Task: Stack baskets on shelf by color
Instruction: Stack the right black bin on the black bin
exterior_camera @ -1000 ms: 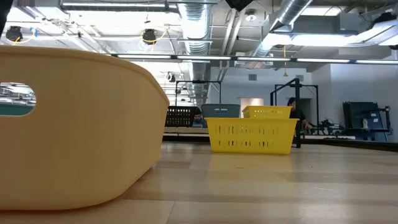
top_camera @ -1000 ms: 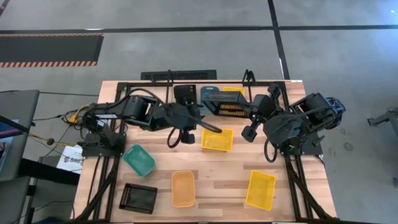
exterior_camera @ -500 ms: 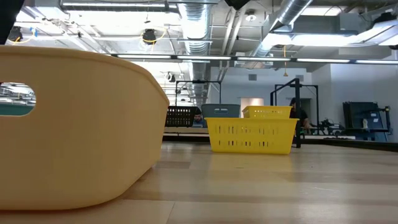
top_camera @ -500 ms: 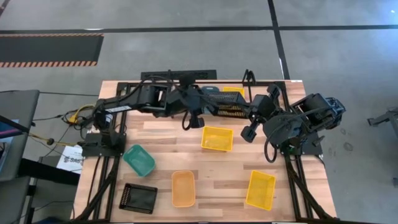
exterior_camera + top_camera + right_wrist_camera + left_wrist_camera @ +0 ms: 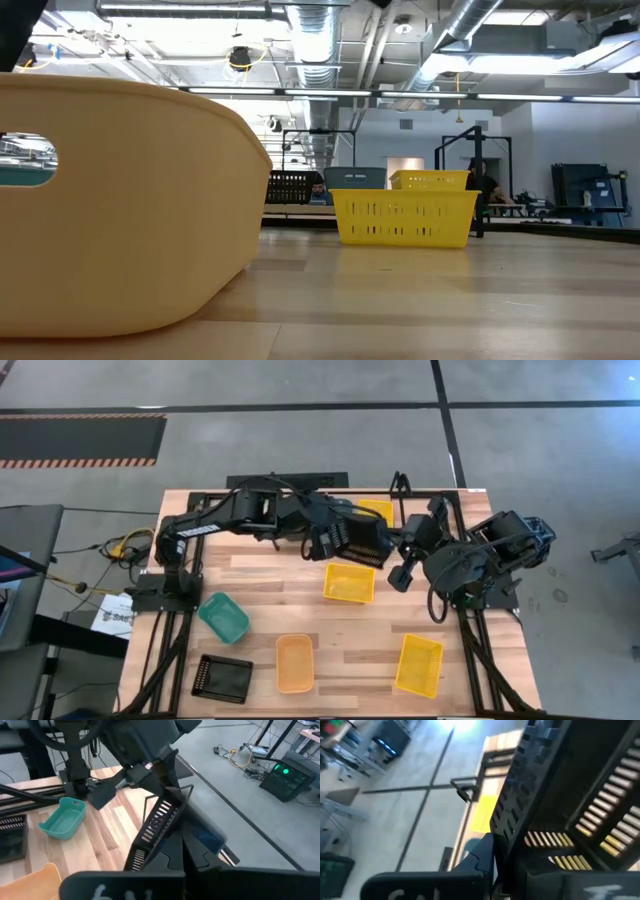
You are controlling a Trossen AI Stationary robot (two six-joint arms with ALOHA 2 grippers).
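Even overhead light fills the high view, and the wooden table (image 5: pixel 330 630) shows bright with only soft, short shadows beneath the arms. In the low view, ceiling strip lights (image 5: pixel 330 92) glare white, while the nearest orange basket (image 5: pixel 120 200) looms large and slightly soft. The left wrist view is blurred throughout, with a blown-out patch of floor; the right wrist view is sharper.
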